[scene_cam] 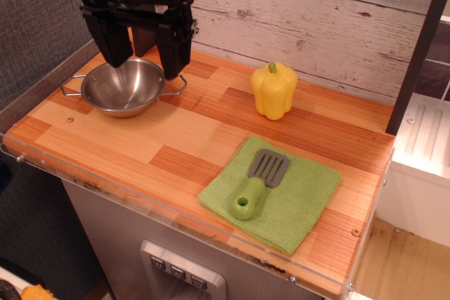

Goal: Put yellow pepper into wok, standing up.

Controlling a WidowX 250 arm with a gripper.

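The yellow pepper stands upright on the wooden counter, right of centre near the back wall, green stem up. The wok is a shiny steel bowl with two wire loop handles at the back left, and it is empty. My gripper is black, hangs above the wok's far rim, and is open with nothing between its two fingers. It is well to the left of the pepper, about a wok's width away.
A green cloth lies at the front right with a green-handled grey spatula on it. The wooden counter has a clear plastic front edge. A plank wall runs behind, and a dark post stands at the right.
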